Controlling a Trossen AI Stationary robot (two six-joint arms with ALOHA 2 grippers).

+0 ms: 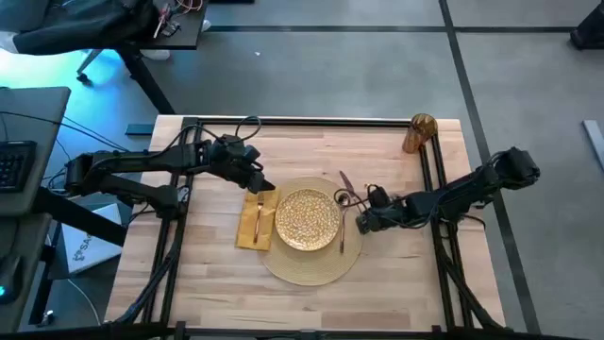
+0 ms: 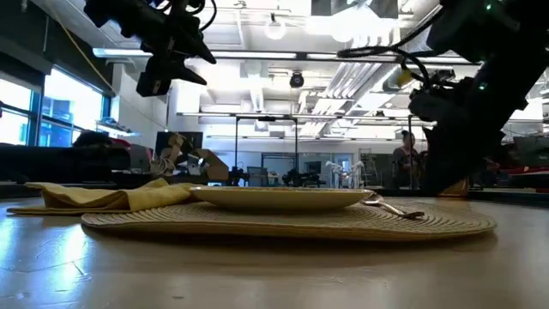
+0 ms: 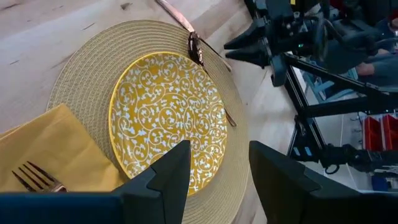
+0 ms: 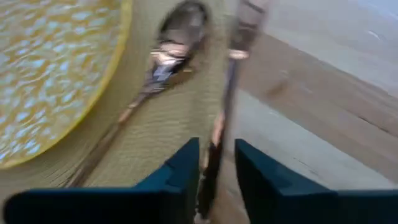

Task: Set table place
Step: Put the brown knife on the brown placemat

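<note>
A gold patterned plate [image 1: 307, 219] sits on a round tan placemat [image 1: 304, 267]. To its left lies a mustard napkin [image 1: 250, 227] with a copper fork [image 1: 259, 219] on it. A copper spoon [image 1: 342, 236] lies on the mat right of the plate. My right gripper [image 1: 363, 220] is low at the mat's right edge, open around a copper knife [image 4: 229, 87]. My left gripper [image 3: 217, 168] hovers open above the napkin's far end, holding nothing. An amber glass [image 1: 420, 133] stands at the far right corner. My right gripper has the knife between its two open fingers [image 4: 180, 168], on the part of its length nearest the table's front [image 4: 216, 140]. The knife runs on past the fingertips toward the far edge, beside the spoon's bowl [image 4: 177, 31].
Black frame rails [image 1: 439, 179] run along the table's left, right and far sides. Bare wood lies in front of the placemat and along the far side. A person [image 2: 403, 159] stands in the room beyond the table.
</note>
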